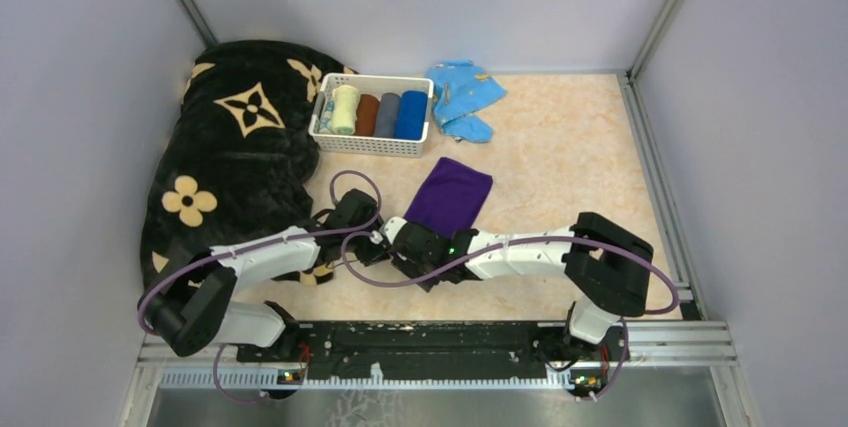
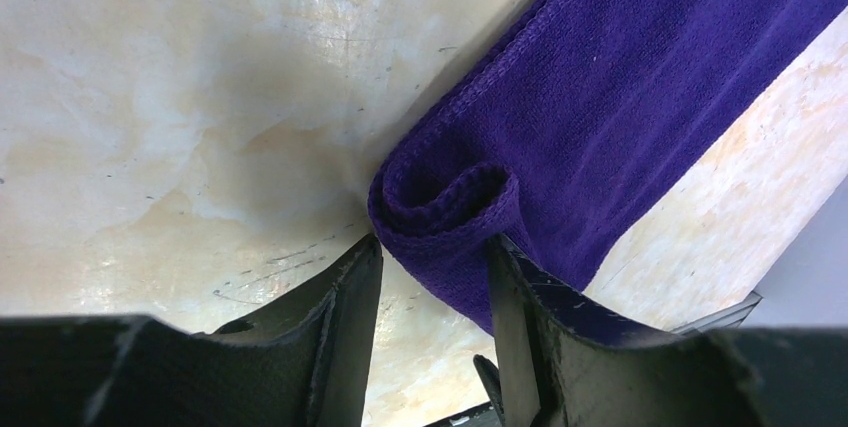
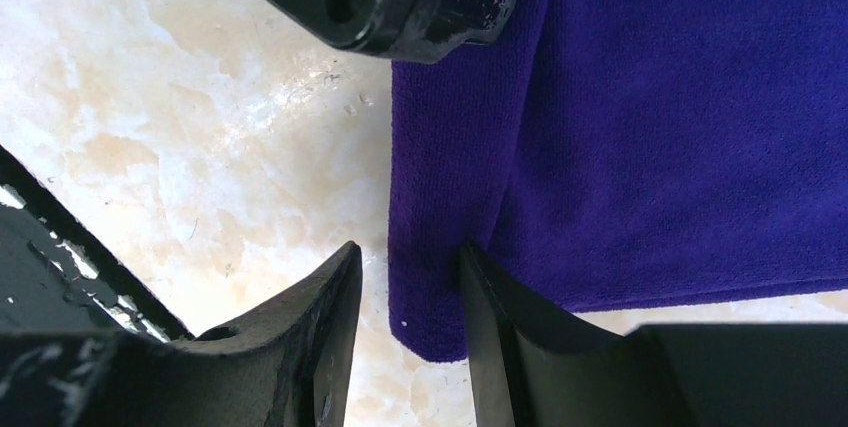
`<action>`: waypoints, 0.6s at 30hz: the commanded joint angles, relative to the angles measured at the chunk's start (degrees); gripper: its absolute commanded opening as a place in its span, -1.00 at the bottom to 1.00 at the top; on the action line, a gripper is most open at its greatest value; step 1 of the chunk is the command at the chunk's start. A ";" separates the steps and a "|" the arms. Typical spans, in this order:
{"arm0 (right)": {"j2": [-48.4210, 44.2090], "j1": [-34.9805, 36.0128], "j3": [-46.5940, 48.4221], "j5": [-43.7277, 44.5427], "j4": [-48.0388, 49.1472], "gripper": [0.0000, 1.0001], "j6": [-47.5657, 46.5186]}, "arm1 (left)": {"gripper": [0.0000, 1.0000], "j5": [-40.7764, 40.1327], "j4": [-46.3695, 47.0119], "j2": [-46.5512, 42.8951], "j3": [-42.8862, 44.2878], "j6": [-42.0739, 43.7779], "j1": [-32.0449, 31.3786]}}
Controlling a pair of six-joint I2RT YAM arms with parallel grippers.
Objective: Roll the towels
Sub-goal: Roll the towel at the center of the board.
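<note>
The dark purple towel (image 1: 450, 195) looks soft and limp, best held at its curled end, which the left claw (image 2: 432, 241) straddles while the right claw (image 3: 408, 247) straddles the edge, both part-open.

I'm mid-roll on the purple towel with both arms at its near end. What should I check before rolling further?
1. Roll started on the dark purple cloth towel: ok, one curl formed at its near end.
2. Left gripper around the curl: ok, a finger on each side.
3. Left grip firm: cannot tell.
4. Right gripper gripping the towel: not ok. The edge sits between the fingers, with a gap on one side.
5. Rest of the towel lying flat: ok.
6. Towel's far end apart from the white slotted plastic basket: ok.
</note>
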 commanded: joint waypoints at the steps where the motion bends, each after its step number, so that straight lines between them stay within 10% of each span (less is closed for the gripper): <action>1: 0.40 0.99 1.28 1.27 2.33 -0.18 -1.20 | 0.03 -1.19 -6.34 2.78 -2.71 -0.03 0.19; 10: 9.13 2.64 1.04 10.25 -1.99 -0.23 -0.56 | 0.04 -1.55 -5.84 2.21 -3.14 -0.29 0.15; 18: 8.71 3.05 -0.16 6.59 -2.09 -0.66 -0.08 | -0.16 -2.00 -6.38 4.11 -3.36 -0.76 1.53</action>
